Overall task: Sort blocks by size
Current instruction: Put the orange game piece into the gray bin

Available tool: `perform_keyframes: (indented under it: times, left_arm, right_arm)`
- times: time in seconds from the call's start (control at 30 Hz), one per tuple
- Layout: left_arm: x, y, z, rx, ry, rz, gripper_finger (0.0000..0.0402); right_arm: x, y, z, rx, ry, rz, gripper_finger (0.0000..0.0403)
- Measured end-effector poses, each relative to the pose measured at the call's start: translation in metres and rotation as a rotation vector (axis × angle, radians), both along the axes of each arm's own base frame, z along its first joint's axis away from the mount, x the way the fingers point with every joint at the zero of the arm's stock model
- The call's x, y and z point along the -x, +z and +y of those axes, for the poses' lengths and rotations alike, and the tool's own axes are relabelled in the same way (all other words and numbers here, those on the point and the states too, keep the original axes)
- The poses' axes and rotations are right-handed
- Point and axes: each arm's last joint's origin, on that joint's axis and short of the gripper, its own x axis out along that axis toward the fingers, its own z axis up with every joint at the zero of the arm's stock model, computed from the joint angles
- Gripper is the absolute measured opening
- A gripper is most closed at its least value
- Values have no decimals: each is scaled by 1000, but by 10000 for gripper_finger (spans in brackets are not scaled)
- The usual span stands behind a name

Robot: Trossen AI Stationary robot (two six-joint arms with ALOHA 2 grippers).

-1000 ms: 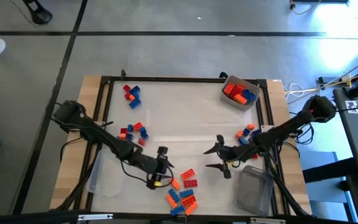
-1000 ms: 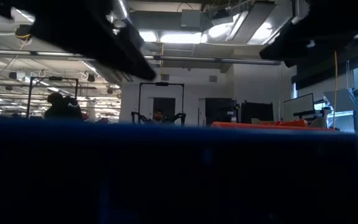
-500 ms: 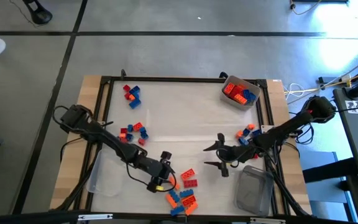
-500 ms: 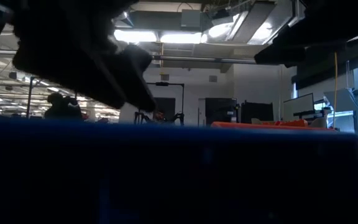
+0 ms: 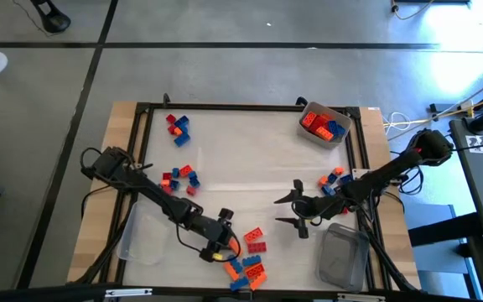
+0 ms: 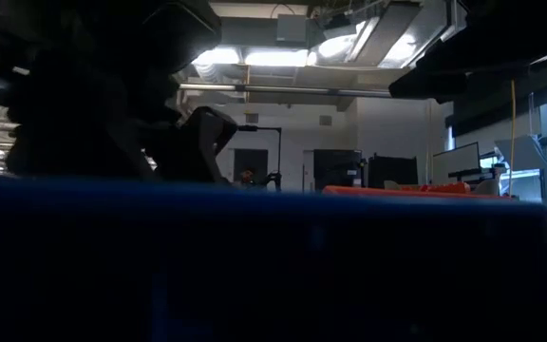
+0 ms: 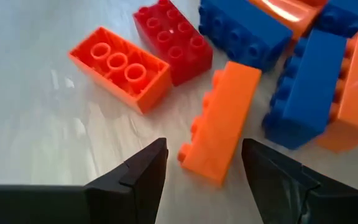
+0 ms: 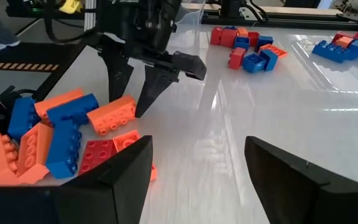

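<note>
Shifted since the earlier frames: left gripper (image 5: 225,245), lowered almost straight down to the near heap of blocks, wrist swung in behind it; right side unchanged.

Far-left corner: small cluster of red and blue plastic toy bricks (image 5: 177,127), loose on the pale table (image 5: 241,151).

Left of centre: second cluster of orange, red and blue bricks (image 5: 179,178), beside the left arm's forearm.

Near left edge: clear plastic tub (image 5: 143,239), partly under the left arm.

Near centre: left gripper lowered to the table at the heap of orange, blue and red bricks (image 5: 246,257), fingers spread apart, nothing clamped. In the left wrist view, long orange plastic brick lying on its side (image 7: 221,122) reaching into the gap between the two dark fingertips (image 7: 143,169), no contact discernible. Just beyond it: orange brick turned studs-down (image 7: 119,67), red brick with studs up (image 7: 174,39), blue bricks (image 7: 243,31) touching one another.

Centre-right: right gripper (image 5: 297,210) well above bare table, fingers splayed wide and holding nothing; pointed toward the heap and well apart from it.

Right edge: small group of blue, orange and red bricks (image 5: 334,179) beside the right arm.

Near right corner: second clear plastic tub (image 5: 343,256).

Far right corner: clear plastic tub (image 5: 307,134) containing red, orange and blue bricks (image 5: 323,125).

Low view: blocked by a dark blue surface close to the lens.
</note>
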Motion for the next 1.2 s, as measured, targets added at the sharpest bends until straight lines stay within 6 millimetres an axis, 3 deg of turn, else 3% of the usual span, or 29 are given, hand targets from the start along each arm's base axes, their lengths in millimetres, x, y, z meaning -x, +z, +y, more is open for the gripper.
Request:
perform_keyframes:
  times: [0.43,0.6,0.73,1.03,1.2]
  left_arm:
    - [-8,-2,15,74,-31,36,65]
    - [-10,6,19,62,-15,14,53]
    - [-6,32,24,33,32,-48,60]
    - [18,118,48,-75,261,-315,60]
    - [24,140,57,-99,380,-423,60]
  right_arm:
    - [0,0,0,1,10,5,253]
    - [0,0,0,-2,7,2,253]
    - [-3,8,1,47,-14,-30,253]
    - [-18,45,8,162,21,-143,253]
    - [-22,50,4,192,-12,-171,253]
